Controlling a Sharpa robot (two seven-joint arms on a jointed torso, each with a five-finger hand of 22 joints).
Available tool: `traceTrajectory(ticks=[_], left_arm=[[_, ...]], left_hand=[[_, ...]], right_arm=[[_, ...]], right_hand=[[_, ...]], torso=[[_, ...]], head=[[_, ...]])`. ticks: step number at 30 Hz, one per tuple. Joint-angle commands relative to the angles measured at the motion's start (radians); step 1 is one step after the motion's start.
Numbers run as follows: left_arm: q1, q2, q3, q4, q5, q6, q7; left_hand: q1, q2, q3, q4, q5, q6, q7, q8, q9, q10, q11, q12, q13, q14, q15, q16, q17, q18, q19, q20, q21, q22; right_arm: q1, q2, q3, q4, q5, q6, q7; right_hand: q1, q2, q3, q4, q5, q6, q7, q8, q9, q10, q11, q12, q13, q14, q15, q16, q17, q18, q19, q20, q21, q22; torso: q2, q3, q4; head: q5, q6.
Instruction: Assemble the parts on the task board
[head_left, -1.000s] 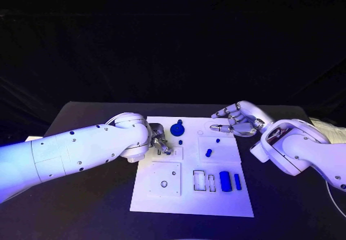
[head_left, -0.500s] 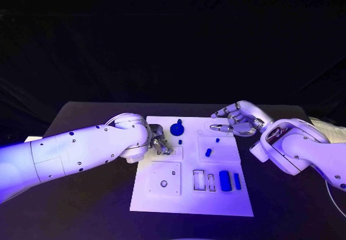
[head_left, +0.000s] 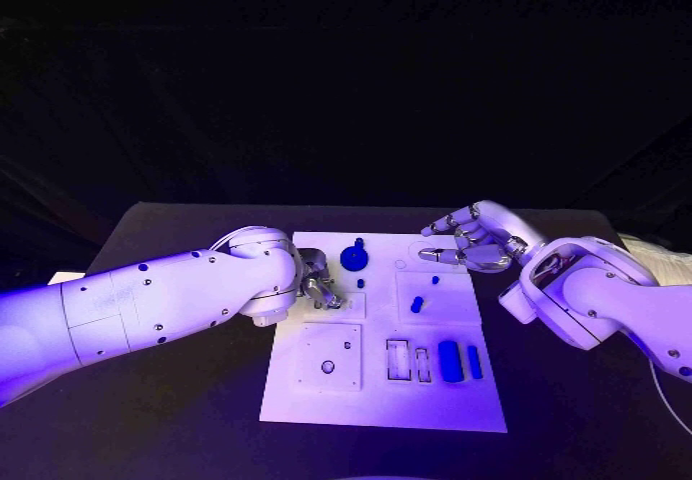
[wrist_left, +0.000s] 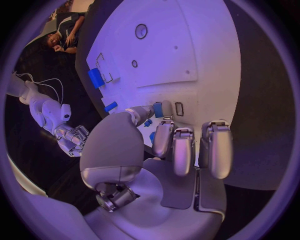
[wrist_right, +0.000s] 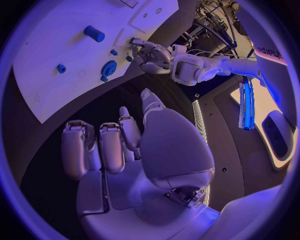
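I see my left hand (head_left: 320, 288) low over the left edge of the white task board (head_left: 378, 405), thumb and a finger pinching a small blue part (wrist_left: 158, 109) just above the plate. My right hand (head_left: 473, 243) hovers off the board's far right corner, fingers loosely spread, holding nothing. A round blue knob (head_left: 355, 259) stands near the far edge; a blue cylinder (head_left: 450, 360) lies beside the rectangular slots.

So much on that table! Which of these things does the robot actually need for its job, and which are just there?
For the job:
- white rectangular task board
- small blue parts, such as the round blue knob and the long blue cylinder
- left hand, pinching a small blue part
- right hand, hovering empty

Just there:
- black table
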Motion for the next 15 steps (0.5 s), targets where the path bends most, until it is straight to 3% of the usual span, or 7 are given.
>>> traceTrajectory(ticks=[1, 15], left_arm=[[-0.003, 0.004, -0.002, -0.005, 0.000, 0.009, -0.053], [-0.002, 0.034, -0.002, -0.043, 0.009, 0.054, -0.058]], left_hand=[[-0.012, 0.000, 0.160, -0.166, 0.005, 0.026, -0.020, 0.007, 0.001, 0.001, -0.006, -0.005, -0.001, 0.107, -0.006, 0.003, 0.263, -0.016, 0.047, -0.006, 0.003, 0.177], [-0.054, 0.025, 0.160, -0.154, 0.008, 0.027, -0.020, 0.007, 0.007, 0.001, -0.006, -0.007, -0.004, 0.107, -0.006, 0.003, 0.263, -0.014, 0.042, -0.007, -0.002, 0.170]], right_arm=[[-0.001, 0.002, 0.000, -0.001, -0.004, 0.012, 0.004], [-0.003, 0.005, 0.000, -0.002, -0.004, 0.015, 0.002]], right_hand=[[0.005, 0.002, -0.007, 0.001, 0.004, 0.001, -0.004, 0.001, 0.001, -0.003, -0.004, -0.001, 0.014, 0.045, -0.004, -0.007, -0.001, 0.018, -0.008, -0.002, -0.005, 0.045], [0.012, 0.004, -0.009, 0.000, 0.021, 0.002, -0.005, 0.001, 0.002, -0.003, -0.005, 0.001, 0.014, 0.046, -0.004, -0.008, -0.001, 0.018, -0.007, -0.002, -0.006, 0.045]], torso=[[0.000, 0.0008, 0.0001], [-0.001, 0.0018, -0.0011]], head=[[0.002, -0.001], [0.004, -0.003]])
